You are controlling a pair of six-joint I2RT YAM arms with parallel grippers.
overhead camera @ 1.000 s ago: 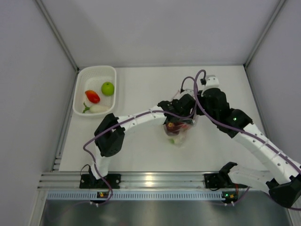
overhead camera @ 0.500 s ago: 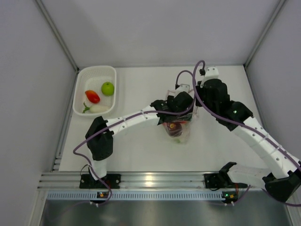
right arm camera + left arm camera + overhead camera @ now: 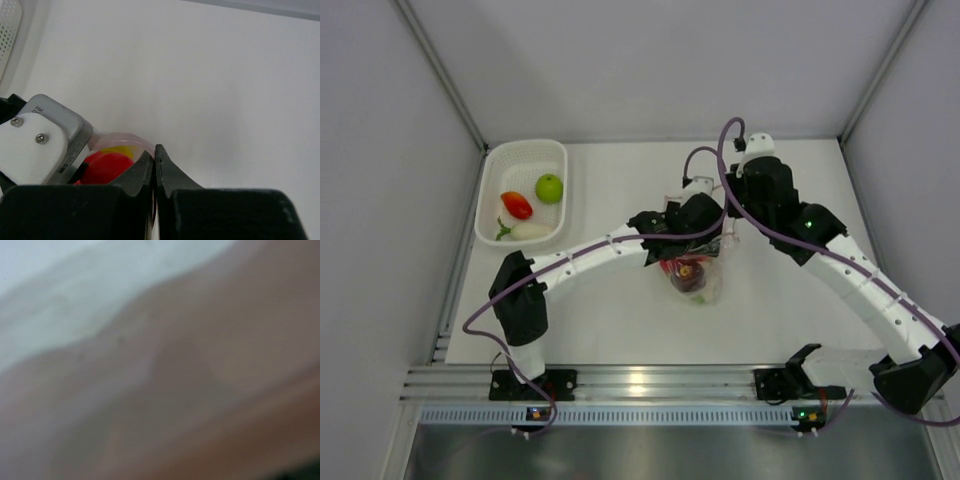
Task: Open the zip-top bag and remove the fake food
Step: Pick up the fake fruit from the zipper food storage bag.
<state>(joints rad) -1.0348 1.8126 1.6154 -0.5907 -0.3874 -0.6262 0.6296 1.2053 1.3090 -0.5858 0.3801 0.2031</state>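
- The right gripper (image 3: 154, 151) has its two dark fingers pressed together on the pinkish rim of the zip-top bag (image 3: 698, 282), near the middle of the table (image 3: 610, 325).
- The left gripper (image 3: 692, 236) is at the bag's mouth. Its own camera shows only a pinkish blur, so its grip cannot be told.
- Red and yellow fake food (image 3: 105, 166) shows inside the bag.
- A white basket (image 3: 492, 172) at the far left holds a green fruit (image 3: 549, 187), a red fruit (image 3: 516, 205) and a white radish (image 3: 528, 231).

My view is all blur. A pale, whitish-grey area (image 3: 55, 280) fills the upper left corner. Below and to the right of it, a pinkish-brown mass (image 3: 200, 390) covers the rest; its wavy edge runs from the left side up to the top right. A small dark spot (image 3: 295, 476) sits at the bottom right edge. What these things are, I cannot tell.
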